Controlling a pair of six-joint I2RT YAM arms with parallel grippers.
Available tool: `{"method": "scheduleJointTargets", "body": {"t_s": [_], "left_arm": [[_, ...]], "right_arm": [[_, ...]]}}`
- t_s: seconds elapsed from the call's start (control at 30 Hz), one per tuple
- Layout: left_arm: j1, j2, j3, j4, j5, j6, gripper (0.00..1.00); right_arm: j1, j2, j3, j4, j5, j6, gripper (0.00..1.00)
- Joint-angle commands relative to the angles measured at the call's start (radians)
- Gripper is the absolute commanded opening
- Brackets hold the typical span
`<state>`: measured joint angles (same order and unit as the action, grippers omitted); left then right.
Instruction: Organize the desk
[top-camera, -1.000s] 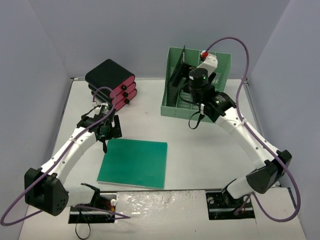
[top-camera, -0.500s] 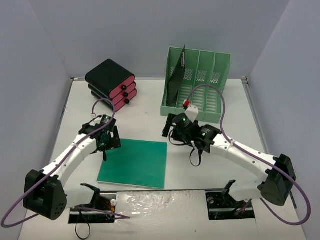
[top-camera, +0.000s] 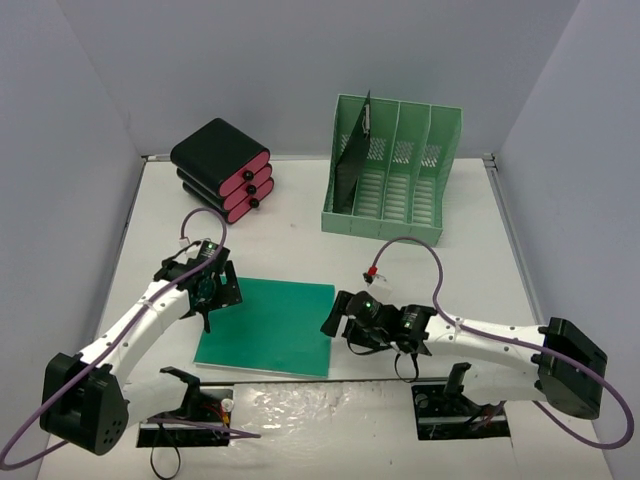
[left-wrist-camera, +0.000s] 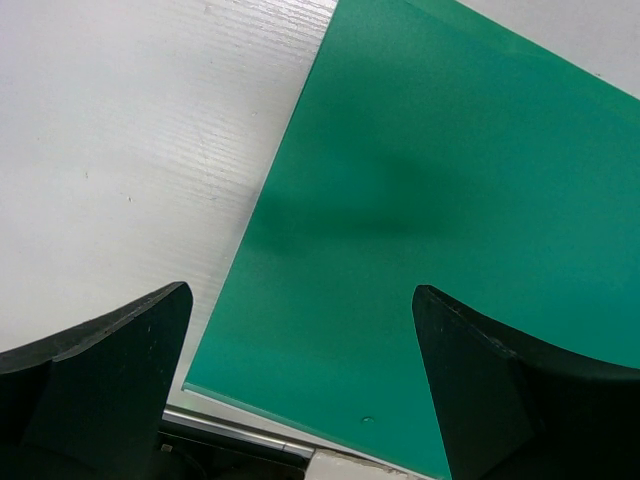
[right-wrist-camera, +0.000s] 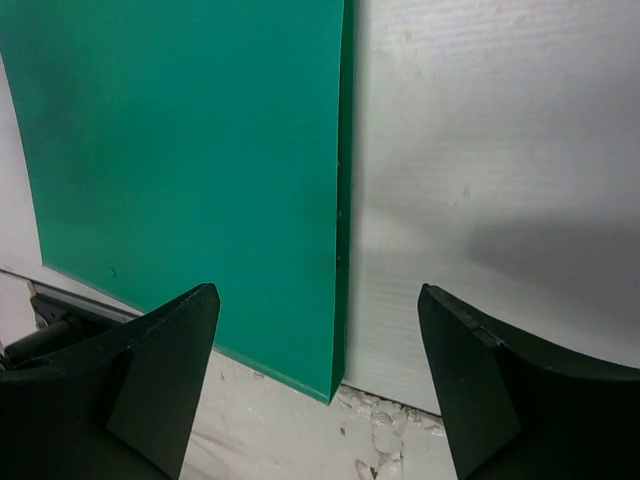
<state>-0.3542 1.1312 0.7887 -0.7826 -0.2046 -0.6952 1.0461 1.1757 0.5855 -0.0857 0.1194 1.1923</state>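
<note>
White counter (top-camera: 420, 270) | green rectangular sheet (top-camera: 270, 325) by near edge | right fingers (right-wrist-camera: 150, 370) spread, straddling its right edge | left fingers (left-wrist-camera: 100, 370) spread over left edge

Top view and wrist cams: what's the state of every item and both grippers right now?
green folder, lying flat on the desk, near the front edge
file rack, upright
dark folder, standing in the rack's leftmost slot
black-and-pink cases, stacked three high
left gripper, open over the green folder's left edge, empty
right gripper, open over its right edge, empty

The desk (top-camera: 430, 275) holds a green board (top-camera: 268, 325), black cases (top-camera: 222, 168), mint rack (top-camera: 392, 180).
</note>
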Motion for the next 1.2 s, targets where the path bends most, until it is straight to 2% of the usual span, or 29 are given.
{"method": "scheduleJointTargets", "body": {"t_s": [0.0, 0.3, 0.6, 0.8, 1.17], "left_arm": [[-0.006, -0.002, 0.031, 0.016, 0.001, -0.016, 0.91], [-0.005, 0.012, 0.029, 0.019, -0.003, -0.011, 0.91], [-0.006, 0.045, 0.029, 0.017, -0.041, -0.025, 0.91], [-0.006, 0.069, 0.026, 0.024, -0.049, -0.041, 0.91], [-0.005, 0.095, 0.034, 0.045, -0.044, -0.033, 0.91]], "right_arm": [[0.060, 0.019, -0.052, 0.217, -0.027, 0.105, 0.76], [0.192, 0.135, -0.166, 0.496, -0.008, 0.236, 0.65], [0.288, 0.144, -0.195, 0.526, 0.063, 0.311, 0.64], [0.332, 0.100, -0.195, 0.485, 0.105, 0.343, 0.64], [0.339, 0.020, -0.182, 0.417, 0.137, 0.345, 0.64]]}}
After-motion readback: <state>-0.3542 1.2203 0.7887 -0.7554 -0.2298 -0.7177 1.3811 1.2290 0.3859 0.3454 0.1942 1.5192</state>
